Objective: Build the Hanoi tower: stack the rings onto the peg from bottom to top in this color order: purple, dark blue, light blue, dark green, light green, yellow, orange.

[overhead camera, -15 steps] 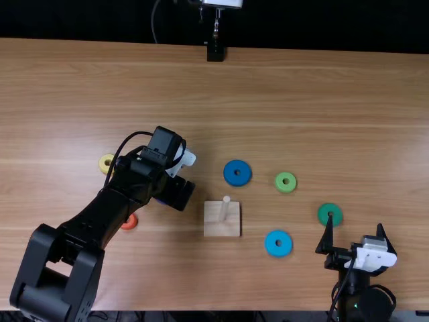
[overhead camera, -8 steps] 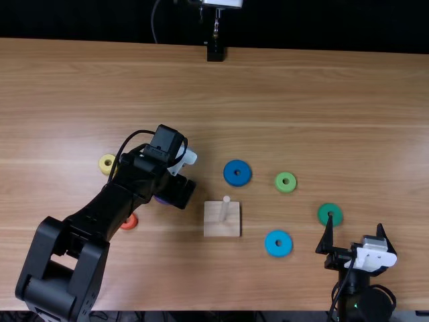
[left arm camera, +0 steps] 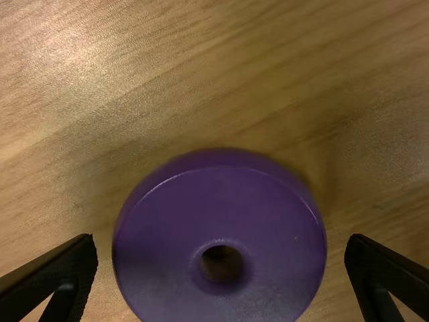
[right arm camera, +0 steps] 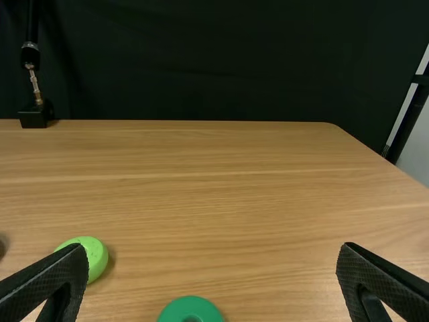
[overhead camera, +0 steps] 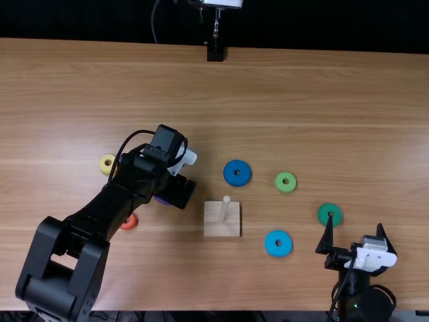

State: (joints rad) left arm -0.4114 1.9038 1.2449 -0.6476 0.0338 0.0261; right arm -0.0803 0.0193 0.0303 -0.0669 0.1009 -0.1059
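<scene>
Left of the peg (overhead camera: 225,207), your left gripper (left arm camera: 221,243) hangs open | purple ring (left arm camera: 167,221) sits between its fingertips, space either side | closing likely comes next

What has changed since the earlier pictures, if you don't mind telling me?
The left arm shifted slightly rightward and away from the near edge, then settled. Its gripper is open at the purple ring; nothing was grasped or released. The peg, other rings and right arm stayed put.
</scene>
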